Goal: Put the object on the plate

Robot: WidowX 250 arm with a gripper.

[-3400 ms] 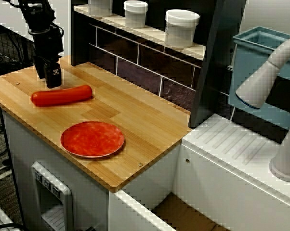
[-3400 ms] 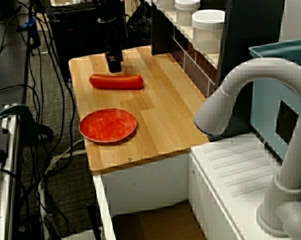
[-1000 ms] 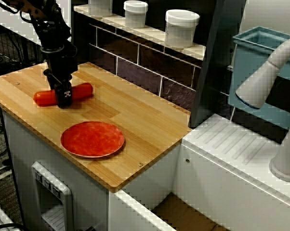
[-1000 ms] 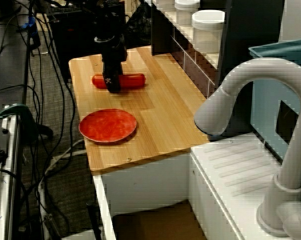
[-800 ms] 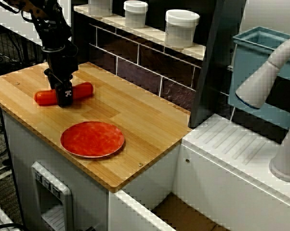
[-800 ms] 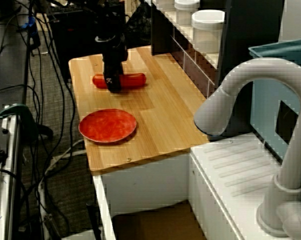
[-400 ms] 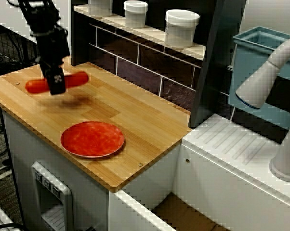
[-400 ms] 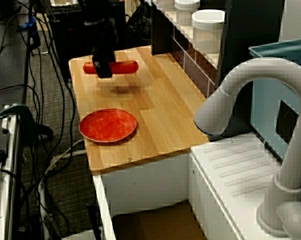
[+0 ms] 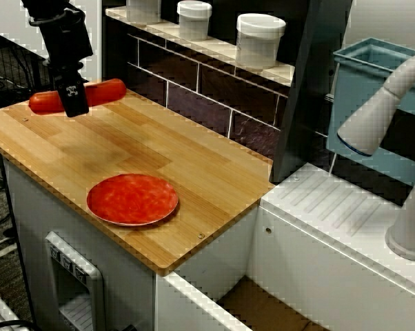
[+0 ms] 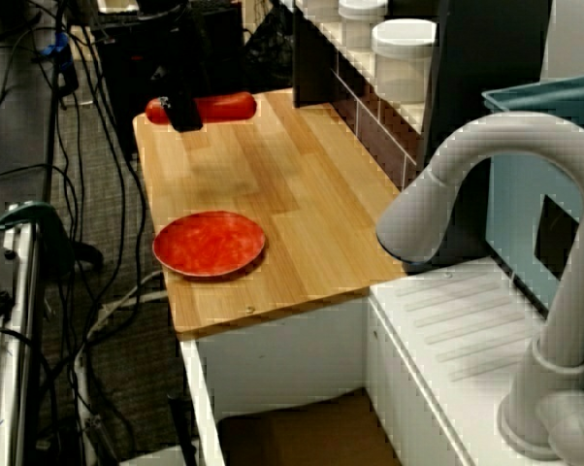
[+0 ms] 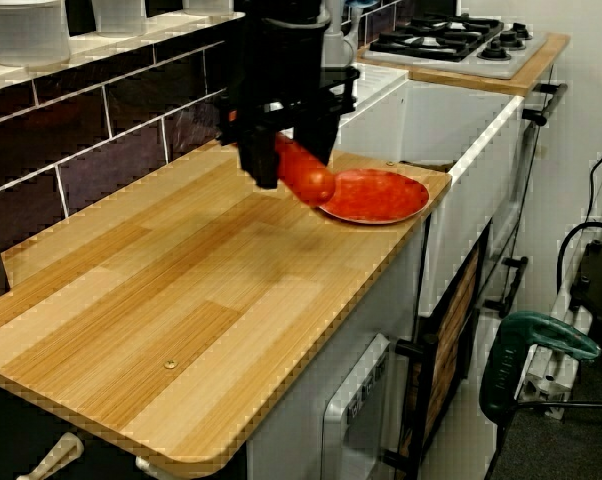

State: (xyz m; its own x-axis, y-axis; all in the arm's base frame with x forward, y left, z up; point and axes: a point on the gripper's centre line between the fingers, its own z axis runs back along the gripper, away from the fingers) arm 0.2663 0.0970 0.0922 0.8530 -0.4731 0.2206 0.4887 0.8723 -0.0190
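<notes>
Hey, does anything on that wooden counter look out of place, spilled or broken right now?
Nothing stands out. The sausage is held level in the gripper above the counter, and the plate sits flat and bare.

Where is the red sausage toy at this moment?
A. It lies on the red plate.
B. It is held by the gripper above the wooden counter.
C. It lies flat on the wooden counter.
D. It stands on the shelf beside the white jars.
B. The gripper is shut on the sausage toy, lifted clear of the wooden counter; the plate is bare.
</notes>
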